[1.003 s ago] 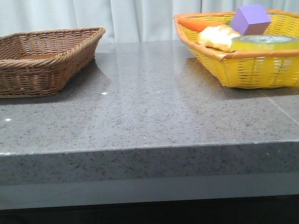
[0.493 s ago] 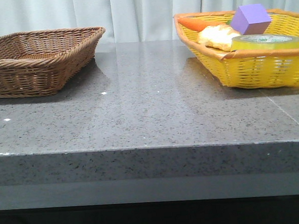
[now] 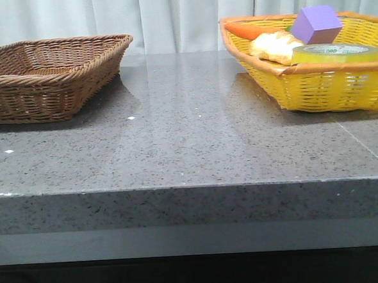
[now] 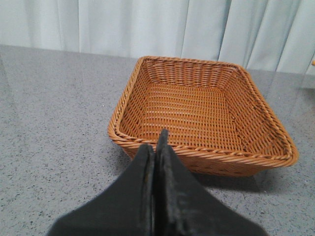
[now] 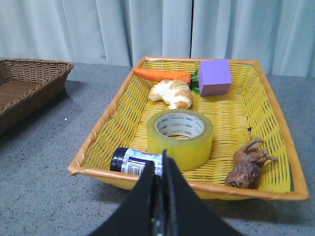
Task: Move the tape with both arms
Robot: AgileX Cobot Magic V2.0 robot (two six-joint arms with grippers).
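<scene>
The tape (image 5: 179, 137), a wide yellow roll with a white core and green lettering, lies flat in the middle of the yellow basket (image 5: 283, 147). It also shows in the front view (image 3: 336, 53) at the basket's near rim (image 3: 327, 88). My right gripper (image 5: 159, 164) is shut and empty, just outside the basket's near rim, short of the tape. My left gripper (image 4: 156, 142) is shut and empty, in front of the brown wicker basket (image 4: 197, 110). Neither arm shows in the front view.
In the yellow basket lie a purple cube (image 5: 215, 76), a carrot (image 5: 161, 74), a bread piece (image 5: 171, 93), a dark jar on its side (image 5: 133, 161) and a brown lion figure (image 5: 248, 163). The brown basket (image 3: 44, 76) stands at the left of the grey stone table (image 3: 189, 141).
</scene>
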